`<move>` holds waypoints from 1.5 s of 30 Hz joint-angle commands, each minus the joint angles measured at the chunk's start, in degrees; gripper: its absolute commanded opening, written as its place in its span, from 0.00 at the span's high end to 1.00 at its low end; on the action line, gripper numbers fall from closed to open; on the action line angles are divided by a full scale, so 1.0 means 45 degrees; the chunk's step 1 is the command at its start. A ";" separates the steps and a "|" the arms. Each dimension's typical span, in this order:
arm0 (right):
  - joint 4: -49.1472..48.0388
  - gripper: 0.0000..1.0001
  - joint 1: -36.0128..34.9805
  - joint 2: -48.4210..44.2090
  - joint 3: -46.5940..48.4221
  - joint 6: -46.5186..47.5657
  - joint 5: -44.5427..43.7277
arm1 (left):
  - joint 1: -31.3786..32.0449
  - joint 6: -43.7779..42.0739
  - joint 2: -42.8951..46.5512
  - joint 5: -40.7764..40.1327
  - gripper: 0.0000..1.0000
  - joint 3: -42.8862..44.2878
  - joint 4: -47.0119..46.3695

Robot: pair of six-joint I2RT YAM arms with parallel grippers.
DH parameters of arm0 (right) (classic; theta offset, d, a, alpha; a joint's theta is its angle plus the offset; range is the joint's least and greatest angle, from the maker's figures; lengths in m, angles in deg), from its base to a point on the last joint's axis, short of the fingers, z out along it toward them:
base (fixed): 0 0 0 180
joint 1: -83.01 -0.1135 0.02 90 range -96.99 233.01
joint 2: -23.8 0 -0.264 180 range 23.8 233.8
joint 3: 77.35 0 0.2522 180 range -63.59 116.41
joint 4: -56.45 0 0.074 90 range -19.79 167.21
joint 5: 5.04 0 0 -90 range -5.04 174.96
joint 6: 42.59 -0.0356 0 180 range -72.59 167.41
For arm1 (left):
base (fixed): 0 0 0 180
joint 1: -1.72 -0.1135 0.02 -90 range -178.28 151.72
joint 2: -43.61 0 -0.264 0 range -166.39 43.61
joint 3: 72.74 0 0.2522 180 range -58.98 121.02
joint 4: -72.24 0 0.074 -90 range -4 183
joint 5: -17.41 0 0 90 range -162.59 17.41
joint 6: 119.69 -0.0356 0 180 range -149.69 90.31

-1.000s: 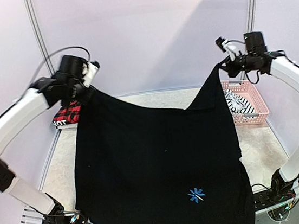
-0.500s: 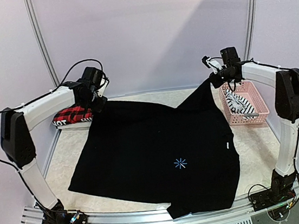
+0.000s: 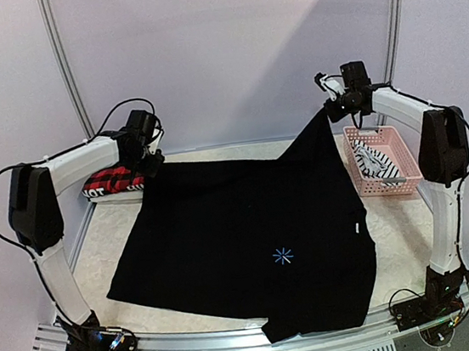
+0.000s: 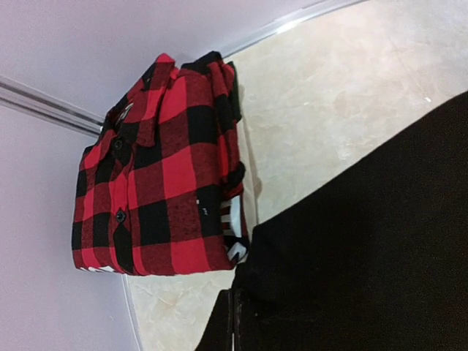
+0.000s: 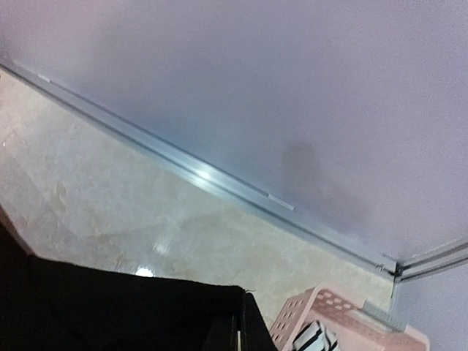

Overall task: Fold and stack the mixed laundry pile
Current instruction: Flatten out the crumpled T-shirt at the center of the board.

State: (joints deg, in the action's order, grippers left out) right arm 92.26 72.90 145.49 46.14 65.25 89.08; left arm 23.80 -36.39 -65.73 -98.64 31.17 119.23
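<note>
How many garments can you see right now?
3: black T-shirt spread across the table, folded plaid shirt at the far left corner, striped top in the basket. A lettered piece under the plaid may be a fourth.

Pink perforated basket point(image 3: 393, 187) at far right, beige marbled tabletop point(image 3: 97, 244)

T-shirt point(image 3: 250, 233): matt black cloth, soft. Plaid shirt point(image 4: 161, 168): woven cloth, matt. Basket point(image 5: 344, 311): pink plastic, smooth, perforated. Tabletop point(image 5: 110, 212): glossy, stone-patterned. Rail point(image 5: 197, 175): bright metal.
</note>
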 commanded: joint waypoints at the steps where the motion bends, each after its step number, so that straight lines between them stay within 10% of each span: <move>1: 0.0616 1.00 0.0120 0.1038 0.2384 -0.0152 -0.0519 | -0.0595 0.0235 0.0330 0.0329 1.00 0.0192 -0.0256; 12: 0.0978 1.00 0.0276 0.2271 0.3913 -0.0189 -0.1069 | -0.0600 -0.0059 0.0723 0.0646 1.00 -0.0229 -0.0658; 45: 0.4620 1.00 0.0296 -0.5727 -0.4843 -0.2711 0.3498 | -0.0932 -0.4883 0.3104 0.1572 1.00 -0.3274 -0.1828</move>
State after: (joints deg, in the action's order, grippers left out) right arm 110.09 74.08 121.03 27.45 55.02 102.33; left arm 20.37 -53.66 -49.67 -88.19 17.58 113.66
